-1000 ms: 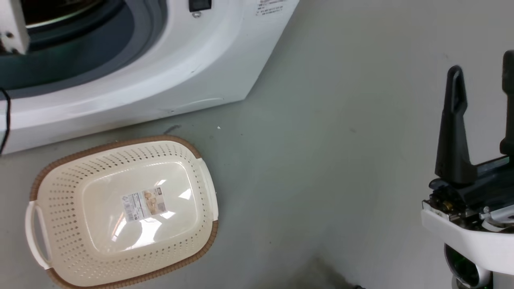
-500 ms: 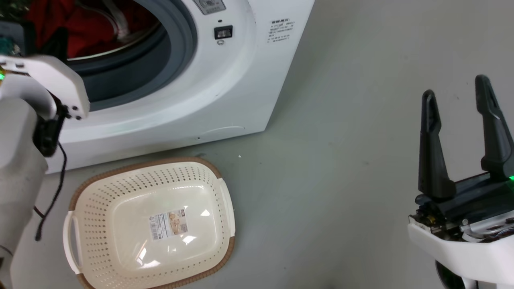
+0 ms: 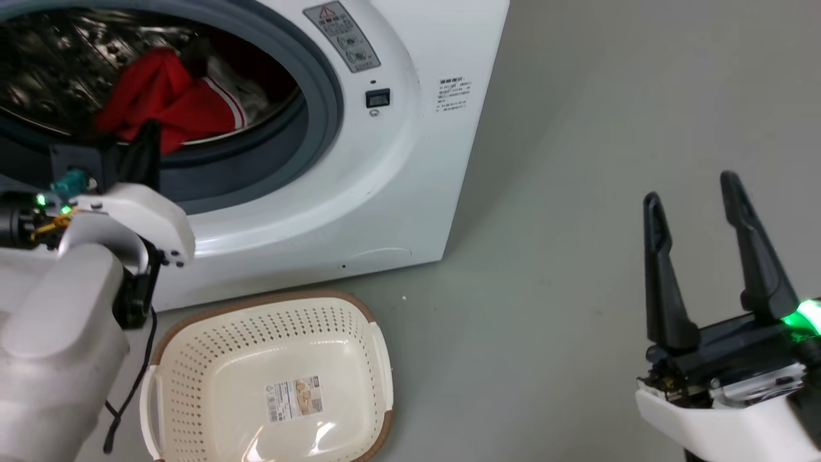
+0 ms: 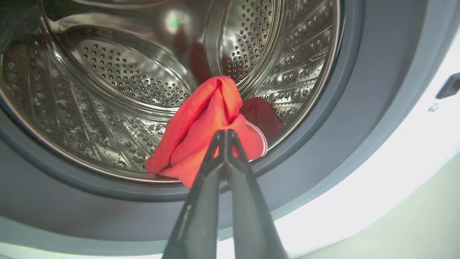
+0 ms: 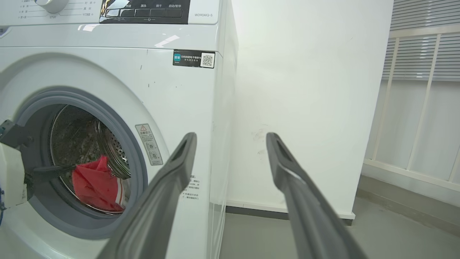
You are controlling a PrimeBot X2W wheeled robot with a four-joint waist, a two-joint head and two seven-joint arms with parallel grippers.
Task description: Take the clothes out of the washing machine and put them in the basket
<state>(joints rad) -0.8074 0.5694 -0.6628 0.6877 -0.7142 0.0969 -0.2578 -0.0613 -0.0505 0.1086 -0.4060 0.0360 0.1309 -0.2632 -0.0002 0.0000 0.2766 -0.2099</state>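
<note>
Room, head view: bare grey floor (image 3: pixel 577 160) lies open to the right of the white washing machine (image 3: pixel 410 160).
Basket: the basket (image 3: pixel 211 359) sits near the machine's front, long axis along it.
Right claw: the right claw (image 3: pixel 689 187) hangs over open floor, fingers apart.
Left wrist view: the left claw (image 4: pixel 225 135) is clamped on the red clothes (image 4: pixel 201 118) at the drum's lower lip, fold peaking upward.
Right wrist view: white-striped trim shows low in the porthole.

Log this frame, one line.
left tool shut on bright red fabric garment inside white front-loading washing machine | right tool open | cream perforated plastic basket no clothes visible
</note>
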